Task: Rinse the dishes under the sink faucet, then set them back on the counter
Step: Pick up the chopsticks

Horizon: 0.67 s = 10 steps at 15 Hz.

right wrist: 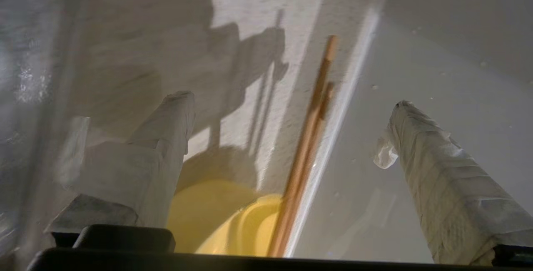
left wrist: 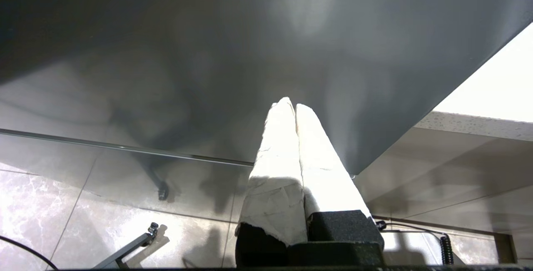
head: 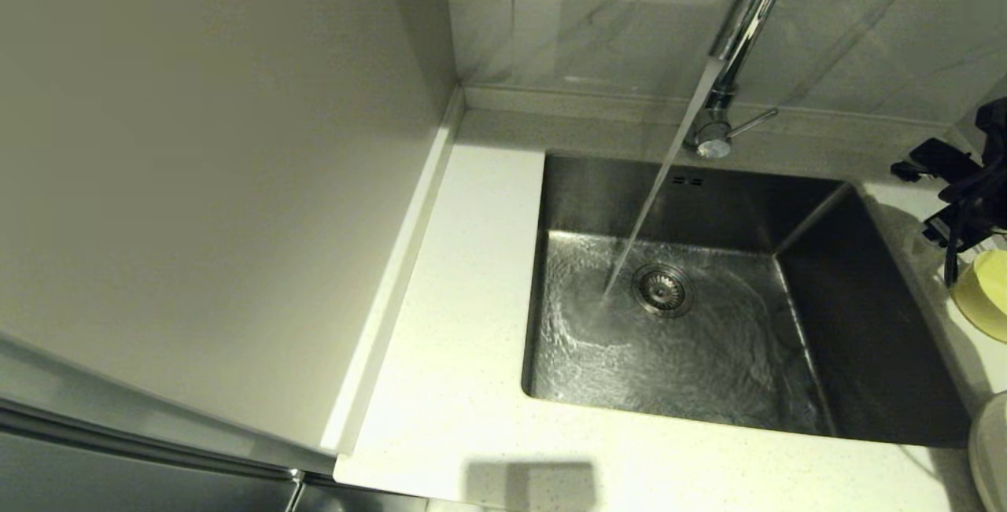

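Chopsticks (right wrist: pixel 310 137) between wide-open right hand (right wrist: pixel 291 100)

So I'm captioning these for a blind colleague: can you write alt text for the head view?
Water streams from the chrome faucet into an empty steel sink, landing beside the drain strainer. The off-white counter surrounds the sink. At the right edge sit a yellow bowl under the right gripper and a sliver of plate.
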### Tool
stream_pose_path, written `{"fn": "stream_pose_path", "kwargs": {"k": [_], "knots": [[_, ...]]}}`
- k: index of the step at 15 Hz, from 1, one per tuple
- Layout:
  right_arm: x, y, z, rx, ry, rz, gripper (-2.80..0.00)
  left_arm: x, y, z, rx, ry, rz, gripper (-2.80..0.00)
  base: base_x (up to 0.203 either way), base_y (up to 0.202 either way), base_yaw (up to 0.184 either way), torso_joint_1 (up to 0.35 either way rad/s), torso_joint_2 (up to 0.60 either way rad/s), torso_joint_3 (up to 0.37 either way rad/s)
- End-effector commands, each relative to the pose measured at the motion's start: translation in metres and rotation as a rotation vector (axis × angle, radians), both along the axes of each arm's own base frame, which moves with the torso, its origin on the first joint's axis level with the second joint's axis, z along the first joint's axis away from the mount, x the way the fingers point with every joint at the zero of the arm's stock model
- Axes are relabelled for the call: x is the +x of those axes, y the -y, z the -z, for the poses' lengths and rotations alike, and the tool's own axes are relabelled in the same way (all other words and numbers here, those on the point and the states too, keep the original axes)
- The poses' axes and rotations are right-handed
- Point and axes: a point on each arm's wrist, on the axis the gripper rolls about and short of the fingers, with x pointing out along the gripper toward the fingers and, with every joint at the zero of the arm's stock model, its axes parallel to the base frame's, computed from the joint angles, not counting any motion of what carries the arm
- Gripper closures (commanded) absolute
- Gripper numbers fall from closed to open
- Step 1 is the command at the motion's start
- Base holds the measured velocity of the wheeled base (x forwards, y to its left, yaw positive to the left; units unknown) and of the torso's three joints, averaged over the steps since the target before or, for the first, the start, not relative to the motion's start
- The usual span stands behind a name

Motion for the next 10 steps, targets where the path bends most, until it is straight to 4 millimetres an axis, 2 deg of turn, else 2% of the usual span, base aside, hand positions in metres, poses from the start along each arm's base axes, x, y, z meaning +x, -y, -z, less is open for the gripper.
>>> {"fn": "stream_pose_path", "kwargs": {"k": [1,5,10], "knots": [[0.008,0.015,0.007,-0.016,-0.019,0.02,-2.8,0.0,0.0,0.0,0.0,0.002,0.0,0.0,0.0,0.0,0.0,0.0,0.0,0.0],[0.015,0.031,0.007,-0.035,-0.014,0.043,-2.8,0.0,0.0,0.0,0.0,0.002,0.0,0.0,0.0,0.0,0.0,0.0,0.0,0.0],[0.019,0.039,0.007,-0.053,-0.017,0.052,-2.8,0.0,0.0,0.0,0.0,0.002,0.0,0.0,0.0,0.0,0.0,0.0,0.0,0.0]]}}
